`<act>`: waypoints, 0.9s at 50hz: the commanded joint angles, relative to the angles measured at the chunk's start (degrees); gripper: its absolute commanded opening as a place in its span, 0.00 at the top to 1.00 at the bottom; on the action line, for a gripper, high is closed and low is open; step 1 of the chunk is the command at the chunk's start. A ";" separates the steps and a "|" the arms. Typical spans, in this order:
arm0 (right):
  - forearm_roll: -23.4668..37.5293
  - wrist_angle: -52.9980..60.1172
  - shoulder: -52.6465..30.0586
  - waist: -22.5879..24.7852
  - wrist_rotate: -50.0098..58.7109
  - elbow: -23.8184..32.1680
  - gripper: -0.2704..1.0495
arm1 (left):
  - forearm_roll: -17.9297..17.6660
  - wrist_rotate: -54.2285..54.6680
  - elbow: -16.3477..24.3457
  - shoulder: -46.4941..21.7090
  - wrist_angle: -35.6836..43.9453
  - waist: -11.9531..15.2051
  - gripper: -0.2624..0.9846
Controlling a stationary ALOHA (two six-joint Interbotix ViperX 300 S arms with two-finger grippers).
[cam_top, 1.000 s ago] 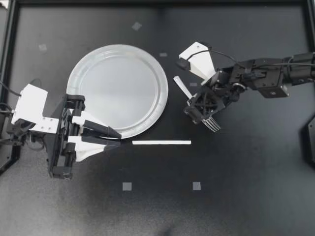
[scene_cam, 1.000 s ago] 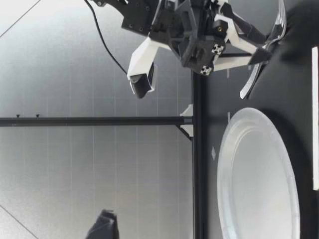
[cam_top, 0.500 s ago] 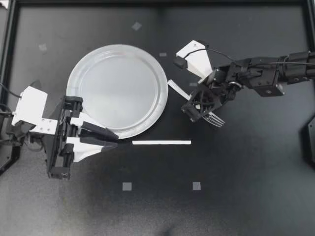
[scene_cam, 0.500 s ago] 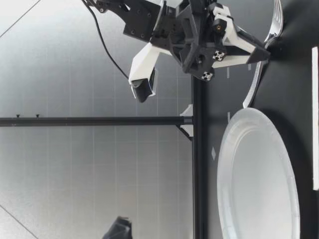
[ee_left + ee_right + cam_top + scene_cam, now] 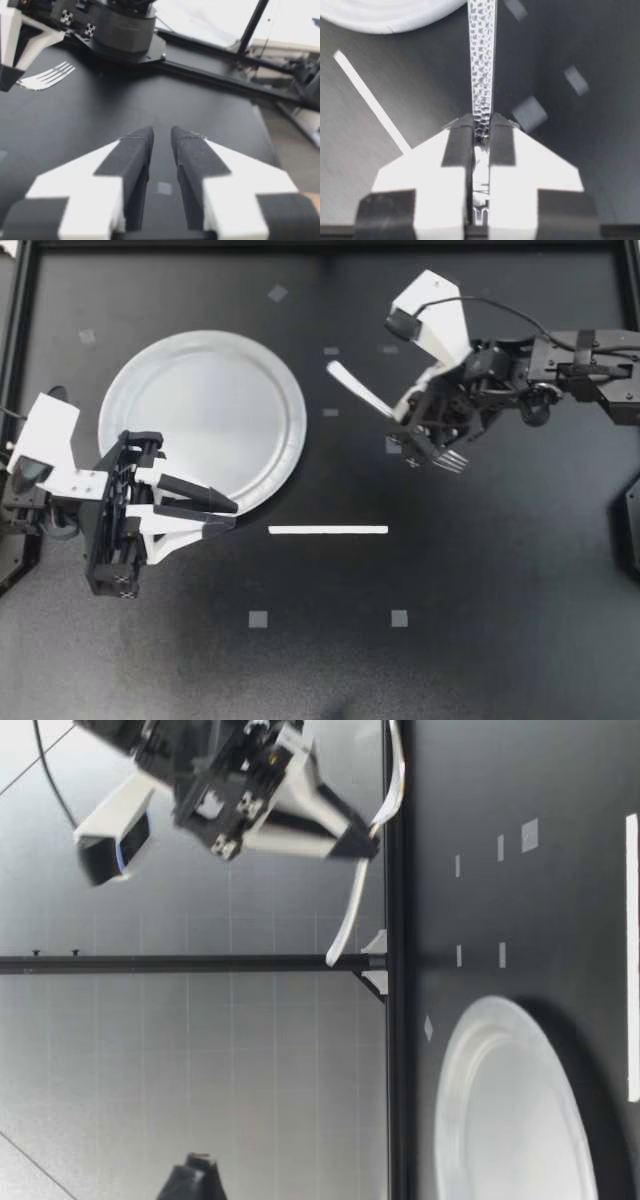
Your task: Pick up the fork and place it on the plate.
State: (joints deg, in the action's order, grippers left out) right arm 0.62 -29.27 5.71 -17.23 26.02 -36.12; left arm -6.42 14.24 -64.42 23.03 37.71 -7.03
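On the table [image 5: 480, 590], the plate [image 5: 200, 390] is sitting farther from your right arm than 0.5 seconds ago. Your left gripper [image 5: 233, 515] is hovering high over the plate's rim, its 2 fingers barely parted and gripping nothing. Your right gripper [image 5: 408, 425] is hovering higher and farther from the plate than before, clamping the fork [image 5: 358, 390] near its neck. The fork's handle end is pointing toward the plate, well above the table.
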 commanded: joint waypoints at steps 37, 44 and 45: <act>31.46 16.88 23.99 14.06 -38.85 -4.39 0.78 | -4.75 49.31 5.19 0.62 1.85 -0.09 0.09; 40.61 19.51 21.53 15.73 -39.73 -5.19 0.78 | -4.83 51.42 10.28 -0.44 1.85 -0.09 0.14; 41.57 19.78 21.18 15.73 -39.73 -5.19 0.78 | -4.83 51.59 10.72 -0.62 1.85 -0.09 0.15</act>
State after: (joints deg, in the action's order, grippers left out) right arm 37.27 -11.16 28.30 -1.85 -13.62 -41.84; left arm -11.43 65.30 -57.74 22.68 39.20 -7.12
